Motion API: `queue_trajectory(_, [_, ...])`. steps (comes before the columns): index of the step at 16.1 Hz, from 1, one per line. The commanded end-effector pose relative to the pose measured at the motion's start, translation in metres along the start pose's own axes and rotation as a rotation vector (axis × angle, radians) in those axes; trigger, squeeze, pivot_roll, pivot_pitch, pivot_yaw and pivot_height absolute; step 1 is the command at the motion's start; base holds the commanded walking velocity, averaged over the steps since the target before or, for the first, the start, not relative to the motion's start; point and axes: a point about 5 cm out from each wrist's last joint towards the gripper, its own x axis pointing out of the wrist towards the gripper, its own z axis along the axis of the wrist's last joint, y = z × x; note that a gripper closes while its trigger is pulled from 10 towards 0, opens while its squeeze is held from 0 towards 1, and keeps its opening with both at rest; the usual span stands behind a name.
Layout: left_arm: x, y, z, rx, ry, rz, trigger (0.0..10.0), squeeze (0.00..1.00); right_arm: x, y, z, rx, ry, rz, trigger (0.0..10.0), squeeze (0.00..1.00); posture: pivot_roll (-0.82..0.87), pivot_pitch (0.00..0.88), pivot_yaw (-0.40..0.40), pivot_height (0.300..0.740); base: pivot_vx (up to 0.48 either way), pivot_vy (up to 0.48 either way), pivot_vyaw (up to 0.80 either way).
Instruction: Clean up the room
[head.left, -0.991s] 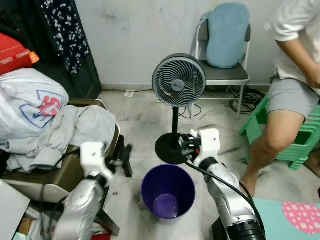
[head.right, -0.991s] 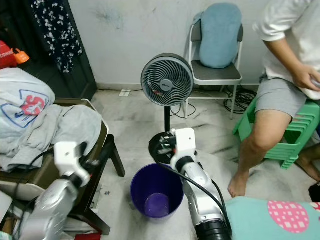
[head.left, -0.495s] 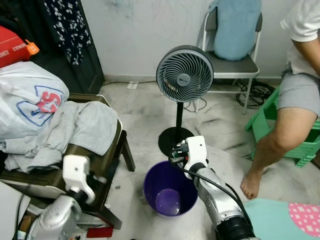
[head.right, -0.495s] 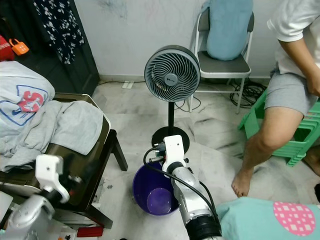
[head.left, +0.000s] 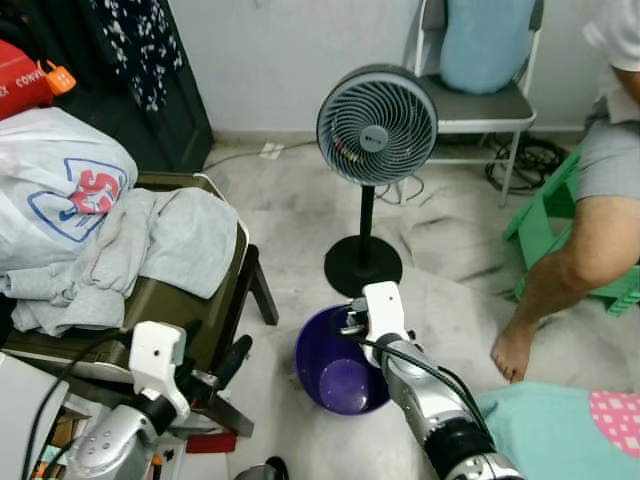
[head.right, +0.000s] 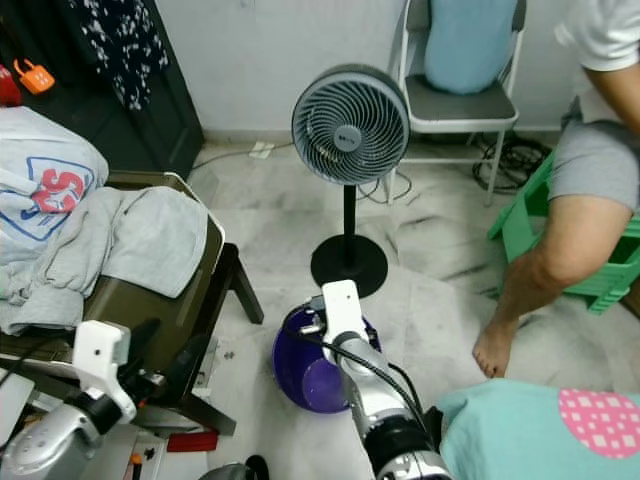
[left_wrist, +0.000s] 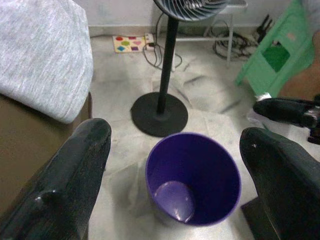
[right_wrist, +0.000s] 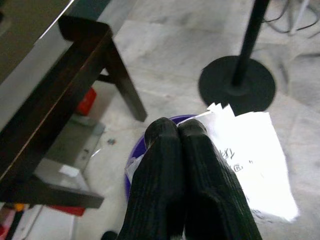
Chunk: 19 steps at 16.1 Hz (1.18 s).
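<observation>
1. Left eye view: purple bin (head.left: 340, 368) stands on the floor, just in front of the standing fan (head.left: 376, 125) base. Right gripper (head.left: 349, 322) sits at the bin's rear rim. Left gripper (head.left: 222, 366) is low beside the brown chair (head.left: 170, 310), which carries grey clothes (head.left: 150, 245). A person's leg (head.left: 580, 270) is at right, next to a green stool (head.left: 545, 225).
2. Right eye view: same layout; teal cushion with pink patch (head.right: 545, 425) in the near right corner.
3. Left wrist view: left fingers (left_wrist: 70, 185) spread wide, holding nothing, bin between them in the frame.
4. Right wrist view: right fingers (right_wrist: 172, 185) pressed together, pinching white crumpled paper (right_wrist: 250, 155) above the bin rim; fan base beyond.
</observation>
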Motion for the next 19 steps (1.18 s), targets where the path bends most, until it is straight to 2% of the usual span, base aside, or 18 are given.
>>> queue_trajectory(1, [-0.007,0.003,-0.001,0.001,0.021,0.006,10.0,0.0,0.002,0.011,-0.002,-0.002,0.013,0.03,10.0,0.0,0.1,0.233,0.092,0.74,0.0,0.0,0.0])
queue_trajectory(2, [-0.013,0.005,-0.001,0.006,0.037,0.008,10.0,0.0,0.005,0.02,-0.003,-0.013,0.03,0.041,10.0,0.0,0.11,0.243,0.1,0.74,0.0,0.0,0.0])
queue_trajectory(5, [-0.017,0.002,0.0,0.011,0.048,0.004,10.0,0.0,0.01,0.038,-0.007,-0.014,0.078,0.053,10.0,0.0,0.14,0.253,0.107,0.74,0.0,0.0,0.0])
queue_trajectory(10, [-0.025,0.003,0.003,0.019,0.069,0.007,10.0,0.0,0.012,0.042,-0.012,-0.05,0.115,0.022,10.0,0.0,0.16,0.272,0.114,0.74,0.0,0.0,0.0])
queue_trajectory(11, [-0.026,0.002,0.003,0.02,0.071,0.007,10.0,0.0,0.011,0.034,-0.015,-0.067,0.124,-0.026,10.0,0.0,0.16,0.274,0.114,0.74,0.0,0.0,0.0])
queue_trajectory(12, [-0.026,0.002,0.003,0.019,0.073,0.011,10.0,0.0,0.01,0.02,-0.018,-0.066,0.124,-0.096,10.0,0.0,0.16,0.275,0.114,0.74,0.0,0.0,0.0])
queue_trajectory(14, [-0.026,0.003,0.003,0.018,0.075,0.014,10.0,0.0,0.009,0.009,-0.015,-0.061,0.092,-0.137,10.0,0.0,0.15,0.276,0.114,0.74,0.0,0.0,0.0])
queue_trajectory(16, [-0.024,0.001,0.003,0.014,0.077,0.012,10.0,0.0,0.009,-0.011,-0.005,-0.075,0.044,-0.199,10.0,0.0,0.14,0.279,0.112,0.74,0.0,0.0,0.0])
queue_trajectory(17, [-0.022,0.001,0.003,0.012,0.075,0.012,10.0,0.0,0.009,-0.026,0.003,-0.084,0.015,-0.259,10.0,0.0,0.14,0.277,0.11,0.74,0.0,0.0,0.0])
queue_trajectory(19, [-0.02,0.001,0.003,0.009,0.072,0.015,10.0,0.0,0.008,-0.041,0.012,-0.067,-0.021,-0.311,10.0,0.0,0.14,0.276,0.11,0.74,0.0,0.0,0.0])
